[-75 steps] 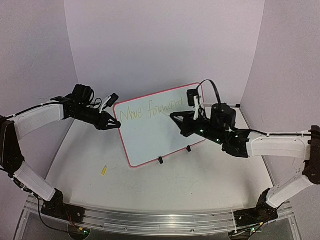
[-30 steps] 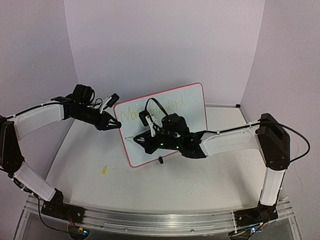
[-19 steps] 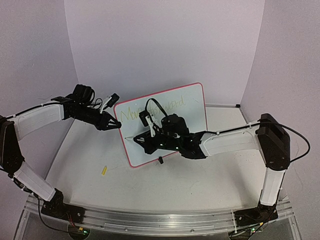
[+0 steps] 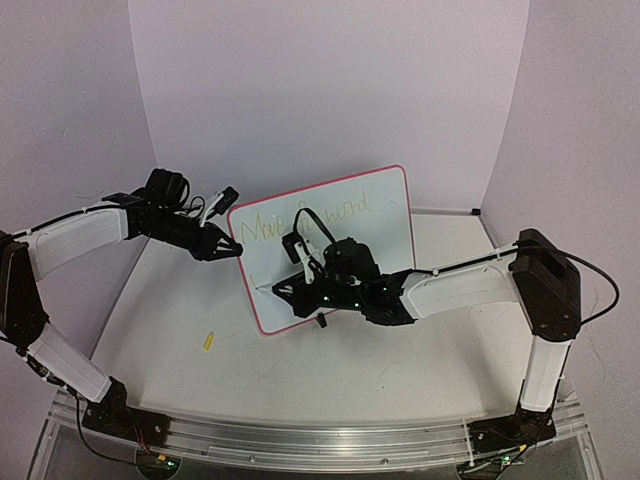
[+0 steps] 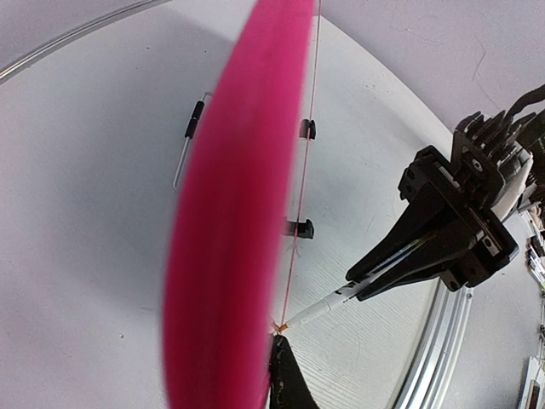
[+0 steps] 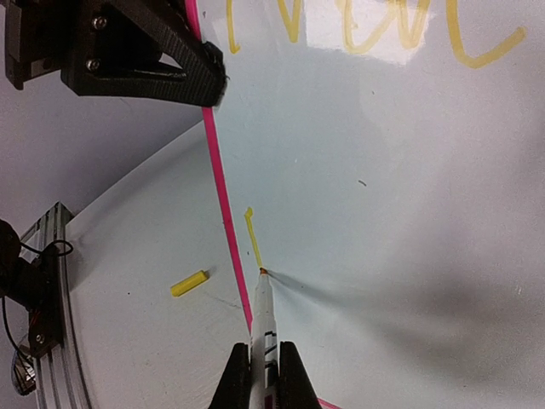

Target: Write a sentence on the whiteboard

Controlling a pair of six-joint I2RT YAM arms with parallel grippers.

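The whiteboard (image 4: 385,215) stands tilted on the table, red-pink rim all round. The sentence (image 4: 262,227) has one yellow line near the top, partly hidden by my right arm's cable. My left gripper (image 4: 233,250) is shut on the board's left rim (image 5: 230,221), one finger (image 5: 288,383) showing. My right gripper (image 4: 290,290) is shut on a white marker (image 6: 265,328). The marker's tip touches the lower left of the board (image 6: 409,196), at the end of a short yellow stroke (image 6: 253,234) below the first line's letters (image 6: 375,25). The marker (image 5: 319,308) also shows from the left wrist.
A small yellow cap (image 4: 208,341) lies on the table left of the board, and the cap (image 6: 189,283) shows in the right wrist view too. Two black feet (image 5: 302,227) prop the board. Purple walls stand close on three sides. A metal rail (image 4: 320,440) runs along the near edge.
My right arm came from the right end of the first line to the board's lower left. Over the last second it sank a little and left a short stroke. The left arm stayed put.
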